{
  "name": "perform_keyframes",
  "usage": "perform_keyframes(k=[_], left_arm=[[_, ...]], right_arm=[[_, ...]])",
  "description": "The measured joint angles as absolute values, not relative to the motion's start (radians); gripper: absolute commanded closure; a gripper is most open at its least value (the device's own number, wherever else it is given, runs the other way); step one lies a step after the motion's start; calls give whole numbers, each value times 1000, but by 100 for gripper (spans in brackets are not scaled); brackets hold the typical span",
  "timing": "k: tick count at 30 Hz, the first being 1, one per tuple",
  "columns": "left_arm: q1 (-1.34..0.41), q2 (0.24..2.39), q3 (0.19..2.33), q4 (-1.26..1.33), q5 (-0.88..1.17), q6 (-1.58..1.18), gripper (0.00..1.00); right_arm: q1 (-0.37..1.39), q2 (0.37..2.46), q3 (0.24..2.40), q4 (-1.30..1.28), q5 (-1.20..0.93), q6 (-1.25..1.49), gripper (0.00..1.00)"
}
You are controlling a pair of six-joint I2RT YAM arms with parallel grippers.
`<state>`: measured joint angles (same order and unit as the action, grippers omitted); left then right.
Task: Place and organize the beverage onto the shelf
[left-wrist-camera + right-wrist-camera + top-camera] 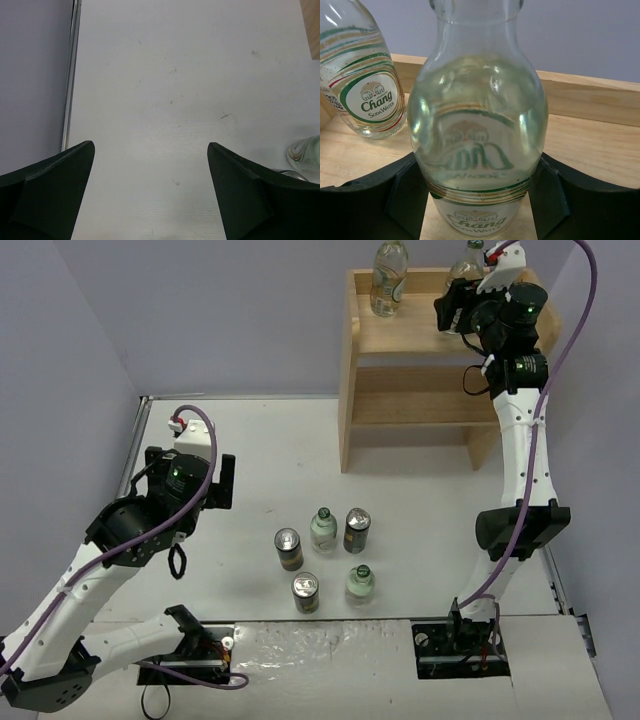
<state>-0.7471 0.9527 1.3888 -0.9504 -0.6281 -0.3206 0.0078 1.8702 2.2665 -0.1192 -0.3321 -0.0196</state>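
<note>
The wooden shelf [420, 390] stands at the far right of the table. On its top tier stands a clear bottle [389, 278] with a pale-green label. A second clear bottle [466, 266] is to its right, with my right gripper [452, 308] shut on it. In the right wrist view this held bottle [477, 125] fills the gap of the right gripper [477, 205], both fingers [370, 200] against its sides; the other bottle [362, 85] is at the left. Three cans [288, 548] and two bottles [322, 528] stand mid-table. My left gripper [215, 482] hangs open left of them.
The left wrist view has my left gripper [150, 192] over bare white table, a bottle [306, 156] at the right edge and a corner of the shelf [313, 30] at top right. A metal strip [73, 75] marks the table's left edge. The lower tier [410, 415] holds nothing.
</note>
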Motion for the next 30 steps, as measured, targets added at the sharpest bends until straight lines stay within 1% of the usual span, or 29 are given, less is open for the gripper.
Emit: perform_keyframes(k=[8, 16, 30], left_arm=[[-678, 948, 1305, -923, -577, -302, 6], [-643, 902, 1220, -883, -523, -284, 6], [-572, 894, 1179, -847, -436, -265, 6]], right_arm=[[8, 1932, 2334, -108, -365, -31, 100], [10, 1996, 2371, -26, -378, -35, 100], [-20, 2094, 2409, 135, -391, 9, 100]])
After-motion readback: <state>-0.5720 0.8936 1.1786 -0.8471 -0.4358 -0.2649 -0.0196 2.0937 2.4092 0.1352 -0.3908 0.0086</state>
